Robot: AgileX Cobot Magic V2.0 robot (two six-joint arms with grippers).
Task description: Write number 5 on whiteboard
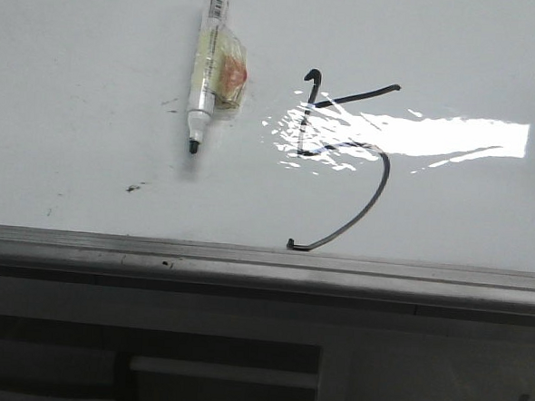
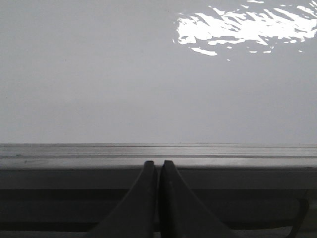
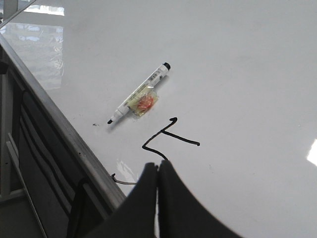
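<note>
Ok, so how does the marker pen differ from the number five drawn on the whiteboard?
The marker is a solid white barrel with a dark tip and clear tape around its middle; the number 5 is only a thin black line. The marker is straight, while the number 5 has a hooked upright, a slanted bar and a big open curve. The marker lies to the left of the number 5. Both sit on the whiteboard.

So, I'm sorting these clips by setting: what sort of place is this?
Probably a lab or office writing station: a glossy whiteboard lying flat with a grey edge rail, an uncapped marker resting on it, and a hand-drawn number 5.
</note>
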